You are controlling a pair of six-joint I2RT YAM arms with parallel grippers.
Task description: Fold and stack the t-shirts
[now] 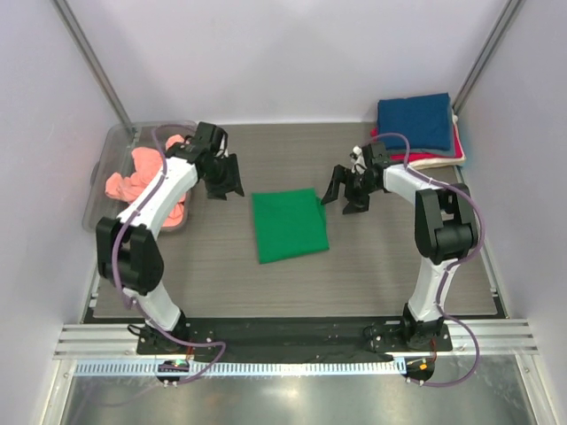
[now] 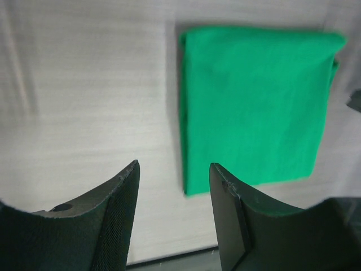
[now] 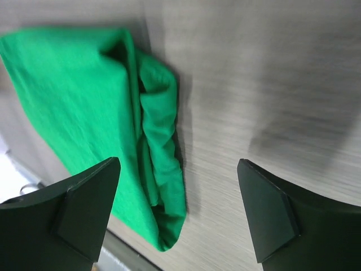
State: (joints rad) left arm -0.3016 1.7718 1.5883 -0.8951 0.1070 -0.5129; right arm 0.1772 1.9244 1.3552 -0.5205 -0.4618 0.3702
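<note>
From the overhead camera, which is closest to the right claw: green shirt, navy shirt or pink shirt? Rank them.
1. Green t-shirt, mid-table, right beside the right gripper.
2. Navy t-shirt, in the far right corner.
3. Salmon-pink t-shirt, in the bin on the left.

You have a table (image 1: pixel 381 266) with a grey wood-grain top, closed in by pale walls (image 1: pixel 292 53) on three sides. Slanting metal posts (image 1: pixel 93 62) stand at its back corners, and an aluminium rail (image 1: pixel 292 339) lines the near edge.
</note>
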